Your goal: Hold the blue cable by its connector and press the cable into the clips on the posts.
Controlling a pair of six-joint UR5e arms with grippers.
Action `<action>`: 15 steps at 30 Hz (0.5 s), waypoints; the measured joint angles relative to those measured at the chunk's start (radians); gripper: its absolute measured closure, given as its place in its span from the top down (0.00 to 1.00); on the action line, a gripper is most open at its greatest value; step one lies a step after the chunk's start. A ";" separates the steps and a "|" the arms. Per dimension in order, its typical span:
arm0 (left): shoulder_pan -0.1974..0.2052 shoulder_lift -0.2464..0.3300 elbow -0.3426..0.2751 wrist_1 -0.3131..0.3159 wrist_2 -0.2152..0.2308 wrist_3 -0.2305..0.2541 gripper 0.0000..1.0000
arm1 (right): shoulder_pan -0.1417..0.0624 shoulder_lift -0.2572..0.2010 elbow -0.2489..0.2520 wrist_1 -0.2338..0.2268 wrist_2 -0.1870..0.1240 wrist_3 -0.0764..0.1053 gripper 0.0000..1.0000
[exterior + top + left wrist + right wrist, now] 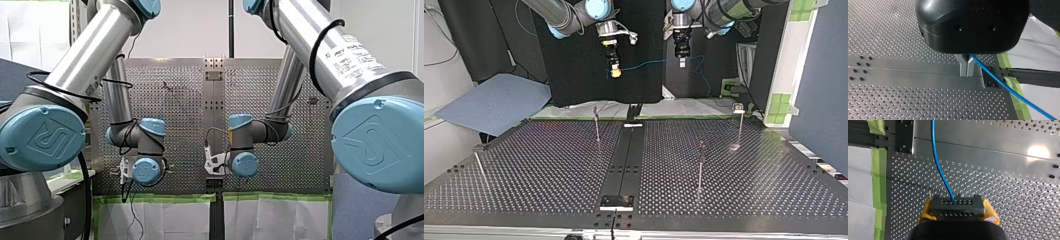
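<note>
Black connector [957, 208] is pinched between the yellow pads [925, 211] of my right gripper [614, 72], held up clear of the perforated table [549, 165]. The blue cable [939, 167] leaves the connector; further along it, my left gripper [966, 67] has its metal fingers pressed together on the cable, and the slack trails past. Thin posts [597, 125] stand on the table, well below the connector and apart from the cable.

Cable [935, 157] runs from connector [957, 207] in right gripper [614, 73] to left gripper [967, 68], over table [774, 190] edge; posts [597, 125] on table.
</note>
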 joint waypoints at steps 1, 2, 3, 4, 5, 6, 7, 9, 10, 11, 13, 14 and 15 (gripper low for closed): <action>0.000 0.000 0.000 0.000 0.000 0.000 0.00 | 0.000 0.000 0.000 0.000 0.000 0.000 0.00; 0.000 0.000 0.000 0.000 0.000 0.000 0.00 | 0.000 0.000 0.000 0.000 0.000 0.000 0.00; 0.000 -0.002 0.000 -0.002 0.001 0.002 0.00 | 0.000 0.000 0.000 0.000 0.000 0.000 0.00; -0.001 -0.005 0.001 -0.004 0.003 0.004 0.00 | 0.000 0.001 -0.001 0.001 0.001 -0.001 0.00; -0.001 -0.007 0.002 -0.011 0.005 0.011 0.00 | -0.001 0.004 -0.004 0.004 0.004 -0.004 0.00; -0.001 -0.007 0.002 -0.016 0.005 0.016 0.00 | -0.001 0.008 -0.008 0.008 0.008 -0.006 0.00; 0.001 -0.004 0.003 -0.022 0.003 0.022 0.00 | 0.000 0.013 -0.015 0.015 0.015 -0.005 0.00; 0.005 0.008 0.004 -0.040 -0.010 0.040 0.00 | 0.003 0.012 -0.029 0.029 0.030 0.004 0.00; 0.007 0.015 0.004 -0.049 -0.017 0.048 0.00 | 0.004 0.008 -0.037 0.039 0.039 0.011 0.00; 0.010 0.024 0.004 -0.059 -0.023 0.058 0.00 | 0.005 0.003 -0.042 0.047 0.047 0.018 0.00; 0.015 0.039 0.004 -0.075 -0.023 0.067 0.00 | 0.007 -0.012 -0.049 0.065 0.056 0.035 0.00; 0.017 0.049 0.004 -0.086 -0.019 0.071 0.00 | 0.007 -0.019 -0.051 0.073 0.056 0.043 0.00; 0.019 0.057 0.004 -0.093 -0.014 0.072 0.00 | 0.006 -0.027 -0.052 0.082 0.053 0.050 0.00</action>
